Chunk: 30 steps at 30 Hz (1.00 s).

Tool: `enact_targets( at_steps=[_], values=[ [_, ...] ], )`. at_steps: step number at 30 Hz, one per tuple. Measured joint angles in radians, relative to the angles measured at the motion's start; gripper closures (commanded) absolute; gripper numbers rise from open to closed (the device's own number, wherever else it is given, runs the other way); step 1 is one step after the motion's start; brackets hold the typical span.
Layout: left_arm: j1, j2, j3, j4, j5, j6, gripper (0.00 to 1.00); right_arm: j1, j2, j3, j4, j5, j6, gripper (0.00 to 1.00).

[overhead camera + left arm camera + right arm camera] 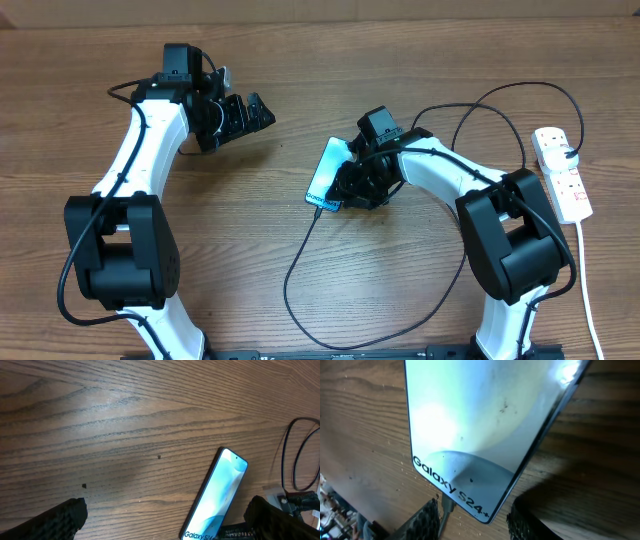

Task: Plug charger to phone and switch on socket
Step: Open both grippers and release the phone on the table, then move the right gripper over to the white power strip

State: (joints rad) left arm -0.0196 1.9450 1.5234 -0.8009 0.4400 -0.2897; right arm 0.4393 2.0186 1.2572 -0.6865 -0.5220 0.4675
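The phone [327, 172] lies flat at mid-table with its light blue screen up; it also shows in the left wrist view [217, 495] and fills the right wrist view [480, 425]. The charger [300, 250] is a thin black cable that loops across the table, and its connector tip [447, 506] sits at the phone's bottom edge. My right gripper [345, 195] [475, 520] is open, its fingers on either side of the phone's bottom end, the left finger beside the connector. My left gripper [250, 112] [167, 512] hovers wide open and empty to the phone's left. The socket [562, 172] lies at the right.
The charger's black plug [570, 153] sits in the socket's far end. A white lead [585, 280] runs from the socket toward the table's front edge. Black cable loops [500, 110] arc behind the right arm.
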Motion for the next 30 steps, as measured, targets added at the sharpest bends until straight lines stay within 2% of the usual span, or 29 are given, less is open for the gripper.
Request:
enact_targets(
  at_steps=[6,14,19,24,30],
  values=[
    [0.000,0.000,0.000,0.000,0.000,0.000,0.00,-0.003,-0.003,0.011,-0.027,0.017,0.003,0.47],
    [0.000,0.000,0.000,0.000,0.000,0.000,0.00,-0.113,-0.038,0.138,-0.324,0.175,-0.007,0.31],
    [0.000,0.000,0.000,0.000,-0.001,0.000,0.00,-0.236,-0.119,0.301,-0.566,0.327,-0.037,0.01],
    [0.000,0.000,0.000,0.000,-0.001,0.000,0.00,-0.386,-0.151,0.349,-0.695,0.505,-0.063,0.00],
    [0.000,0.000,0.000,0.000,-0.001,0.000,0.00,-0.601,-0.149,0.347,-0.695,0.629,-0.072,0.00]
  ],
)
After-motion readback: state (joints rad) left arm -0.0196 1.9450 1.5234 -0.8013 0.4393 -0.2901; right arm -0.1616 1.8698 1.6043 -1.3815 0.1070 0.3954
